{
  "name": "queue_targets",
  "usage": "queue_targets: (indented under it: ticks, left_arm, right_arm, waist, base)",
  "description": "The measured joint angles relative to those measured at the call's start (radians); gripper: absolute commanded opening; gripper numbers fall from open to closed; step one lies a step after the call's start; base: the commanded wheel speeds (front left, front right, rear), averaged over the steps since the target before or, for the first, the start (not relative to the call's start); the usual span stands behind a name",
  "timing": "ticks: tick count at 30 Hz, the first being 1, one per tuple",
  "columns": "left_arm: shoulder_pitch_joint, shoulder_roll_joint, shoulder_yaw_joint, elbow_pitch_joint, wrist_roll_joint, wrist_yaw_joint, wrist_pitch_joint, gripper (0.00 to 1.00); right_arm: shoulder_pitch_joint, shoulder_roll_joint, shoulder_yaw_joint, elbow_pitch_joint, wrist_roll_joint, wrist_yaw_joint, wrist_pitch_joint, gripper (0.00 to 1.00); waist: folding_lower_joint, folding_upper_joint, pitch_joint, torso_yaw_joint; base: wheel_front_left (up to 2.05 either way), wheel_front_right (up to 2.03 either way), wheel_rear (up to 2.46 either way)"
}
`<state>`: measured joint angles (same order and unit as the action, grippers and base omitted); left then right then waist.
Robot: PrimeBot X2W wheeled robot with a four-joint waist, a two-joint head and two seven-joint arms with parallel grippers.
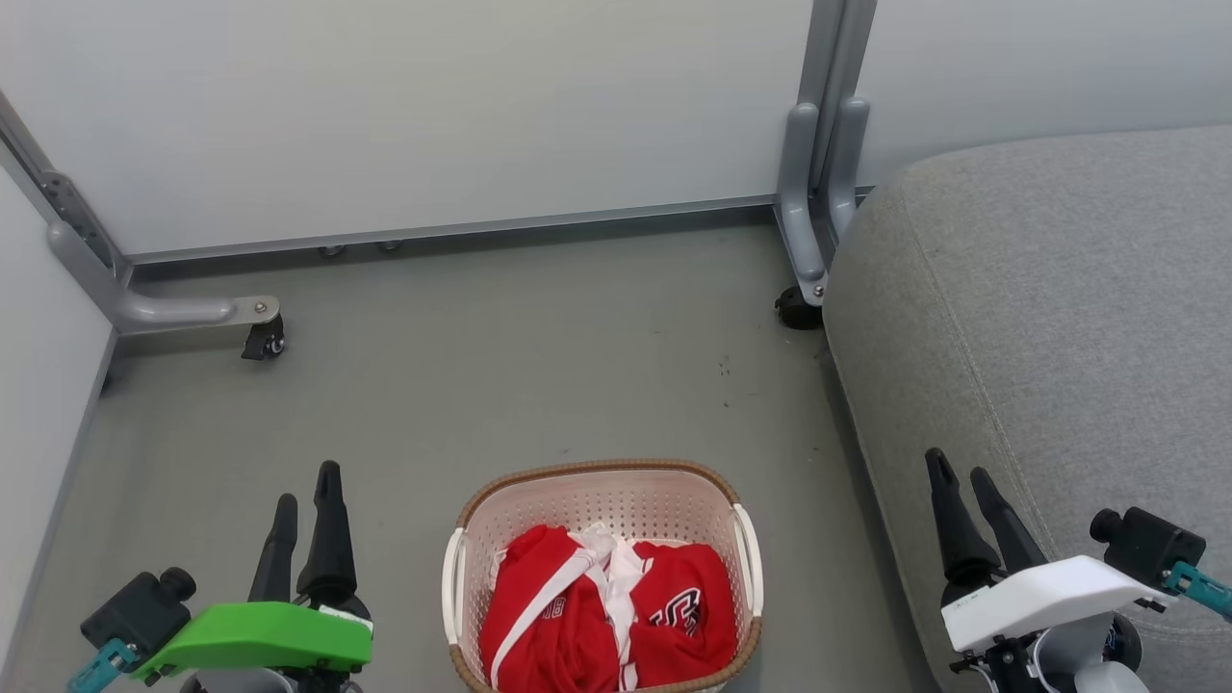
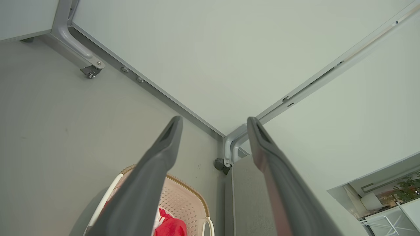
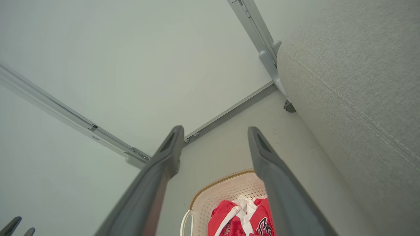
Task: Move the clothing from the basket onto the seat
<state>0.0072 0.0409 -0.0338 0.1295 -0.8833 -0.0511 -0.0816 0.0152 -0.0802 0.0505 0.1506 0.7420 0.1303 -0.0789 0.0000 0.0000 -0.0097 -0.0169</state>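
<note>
Head view: red striped clothing (image 1: 568, 616) fills the cream perforated basket (image 1: 597, 505) beside the grey fabric seat (image 1: 1039, 318). Both gape empty, left pincer (image 1: 308, 486) and right pincer (image 1: 958, 464).

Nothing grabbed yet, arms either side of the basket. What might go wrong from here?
1. The clothing lies bunched, red pieces tangled with a white cloth; one pinch may lift several and shed one onto the floor.
2. The basket stands loose on the floor; a snagged garment might drag or tip it.
3. The seat rises close beside the right gripper; a swing across could brush its edge.
</note>
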Motion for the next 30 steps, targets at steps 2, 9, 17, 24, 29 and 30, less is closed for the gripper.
queue_targets:
  ticks: [2,9,17,24,29,30]
  left_arm:
    - [0.003,0.000,-0.003,-0.004,0.023,0.005,-0.005,1.00]
    - [0.008,0.001,-0.019,-0.022,0.096,0.009,-0.027,1.00]
    - [0.020,0.001,-0.035,-0.033,0.188,0.017,-0.049,1.00]
    - [0.025,0.002,-0.052,-0.048,0.272,0.025,-0.068,1.00]
    - [0.031,0.002,-0.064,-0.059,0.329,0.031,-0.080,1.00]
    - [0.033,0.002,-0.065,-0.060,0.337,0.031,-0.083,1.00]
  right_arm:
    - [0.001,0.000,0.002,-0.005,-0.026,0.000,-0.007,1.00]
    - [0.006,0.000,0.017,-0.017,-0.118,0.000,-0.029,1.00]
    - [0.021,-0.004,0.030,-0.033,-0.218,0.000,-0.051,1.00]
    - [0.026,-0.004,0.032,-0.050,-0.298,0.000,-0.068,1.00]
    - [0.030,-0.004,0.034,-0.061,-0.351,0.000,-0.082,1.00]
    - [0.033,-0.004,0.035,-0.062,-0.360,0.000,-0.083,1.00]
  waist:
    - [0.0000,0.0000,-0.001,-0.001]
    - [0.0000,0.0000,-0.003,-0.003]
    - [0.0000,0.0000,-0.005,-0.005]
    - [0.0000,0.0000,-0.007,-0.008]
    - [0.0000,0.0000,-0.006,-0.010]
    - [0.0000,0.0000,-0.006,-0.010]
  base:
    - [0.00,0.00,0.00]
    - [0.00,0.00,0.00]
    - [0.00,0.00,0.00]
    - [0.00,0.00,0.00]
    - [0.00,0.00,0.00]
    - [0.00,0.00,0.00]
